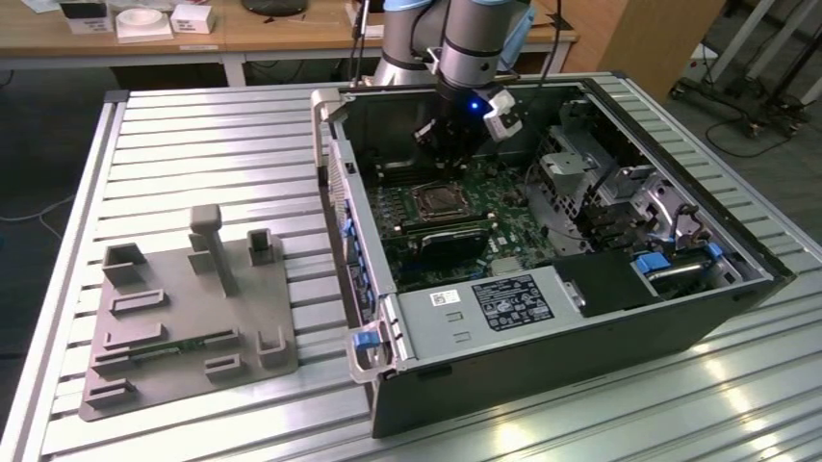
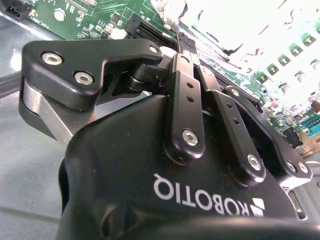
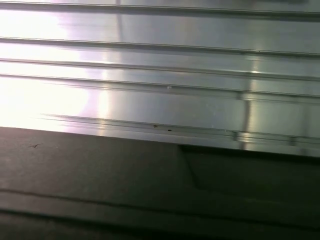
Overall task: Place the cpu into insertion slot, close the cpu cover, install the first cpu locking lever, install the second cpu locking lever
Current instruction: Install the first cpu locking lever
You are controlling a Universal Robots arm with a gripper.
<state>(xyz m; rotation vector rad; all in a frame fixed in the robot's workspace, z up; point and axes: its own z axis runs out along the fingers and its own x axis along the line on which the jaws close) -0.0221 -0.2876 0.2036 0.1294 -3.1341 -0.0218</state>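
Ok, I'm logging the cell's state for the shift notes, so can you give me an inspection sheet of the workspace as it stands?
Surface: slatted metal table carrying an open computer case laid on its side.
Job's things: insertion slot on the green board inside the case; what lies in it is too small to tell.
Clutter: grey fixture tray on the table, to the exterior view's left of the case.
Grippers: gripper hangs inside the case, over the board, close to the slot.
Cables: loose cables on the floor at the exterior view's right.
Surroundings: wooden desk behind, with small boxes on it.
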